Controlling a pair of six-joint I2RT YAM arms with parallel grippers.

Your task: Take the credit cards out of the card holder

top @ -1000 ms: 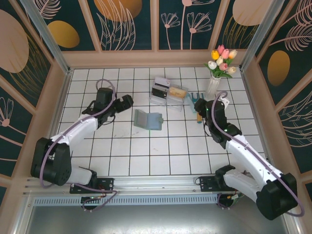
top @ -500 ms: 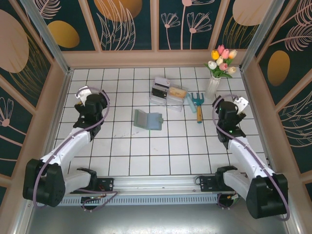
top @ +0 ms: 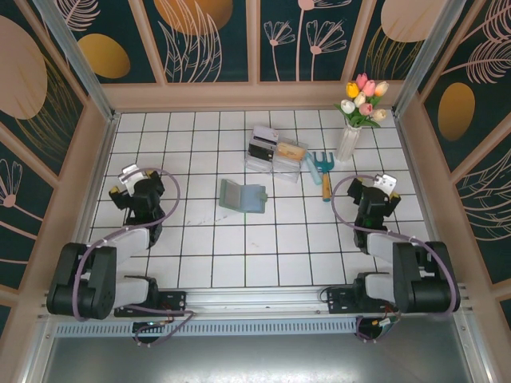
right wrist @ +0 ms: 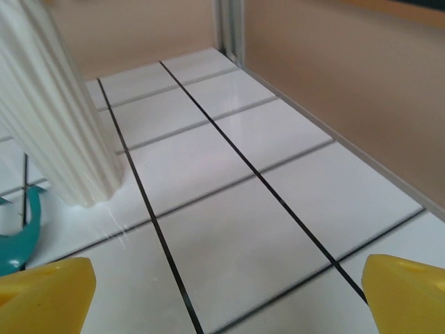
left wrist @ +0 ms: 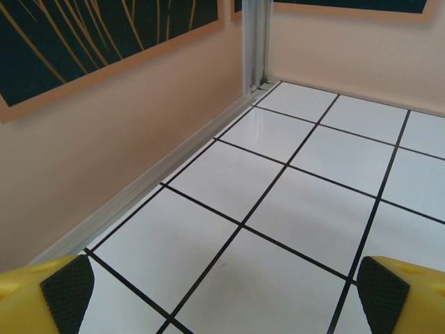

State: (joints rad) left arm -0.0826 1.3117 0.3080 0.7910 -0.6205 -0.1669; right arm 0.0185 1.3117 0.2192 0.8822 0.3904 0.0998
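While the card holder [top: 242, 195] lies untouched, left end effector [left wrist: 226, 296] spread, right end effector [right wrist: 226, 292] spread

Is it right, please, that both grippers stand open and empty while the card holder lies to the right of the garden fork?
Not quite: the top external view shows the card holder to the left of the garden fork, not its right. The left gripper and right gripper do stand open and empty.
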